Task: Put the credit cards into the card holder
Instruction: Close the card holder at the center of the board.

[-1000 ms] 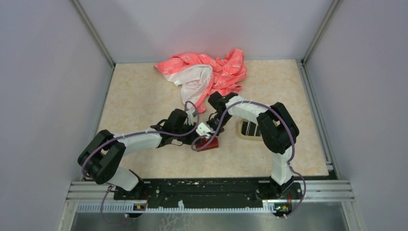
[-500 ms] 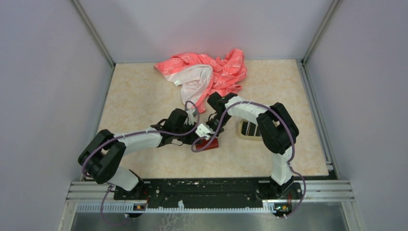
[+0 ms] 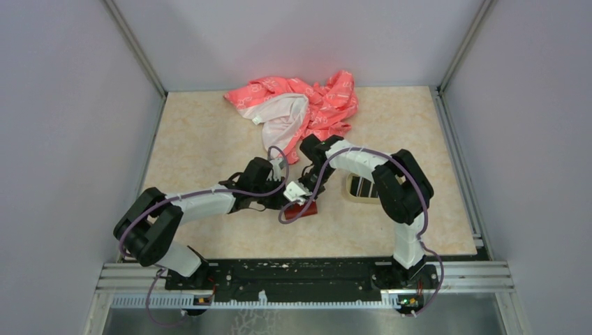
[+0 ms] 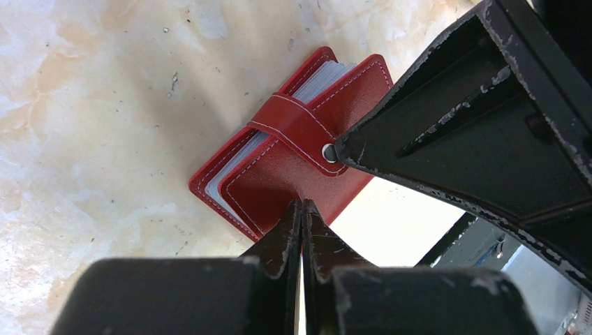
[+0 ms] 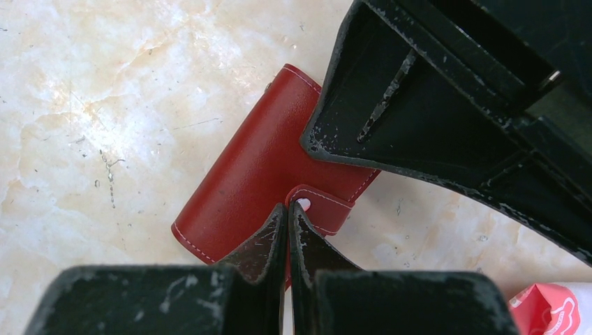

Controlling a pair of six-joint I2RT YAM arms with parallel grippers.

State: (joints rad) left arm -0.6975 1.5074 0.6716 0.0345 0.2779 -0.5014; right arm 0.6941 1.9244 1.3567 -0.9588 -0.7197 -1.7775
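1. We begin with the left gripper (image 4: 301, 209). Its two fingers are pressed together with no gap, and nothing is held between them. The tips touch the near edge of the red cover of the card holder (image 4: 269, 178).
2. The right gripper (image 5: 287, 213) is also fully closed and holds nothing. Its tips rest on the strap (image 5: 328, 209) of the holder, just beside the small pale snap (image 5: 304, 204).
3. In the left wrist view, the right gripper comes in from the upper right, and the point of one finger touches the snap on the strap.
4. The card holder is dark red with white stitching and lies on the table (image 3: 209, 139). It is folded closed, with the strap laid over one cover. Grey-blue pockets show between the two covers on the open side. We cannot tell whether the snap is really fastened.
5. In the top view, the holder is in the middle of the table, on the near half. Both grippers meet over it, the left arm reaching from the left and the right arm from the right.
6. Near the holder on its right there is an oval beige tray (image 3: 347, 192), partly hidden under the right arm. The credit cards (image 3: 361, 185) lie inside it, dark with pale stripes. We cannot count them from here.
7. A pink-and-white patterned cloth (image 3: 300, 105) lies crumpled at the far side of the table, well apart from the holder and the tray.
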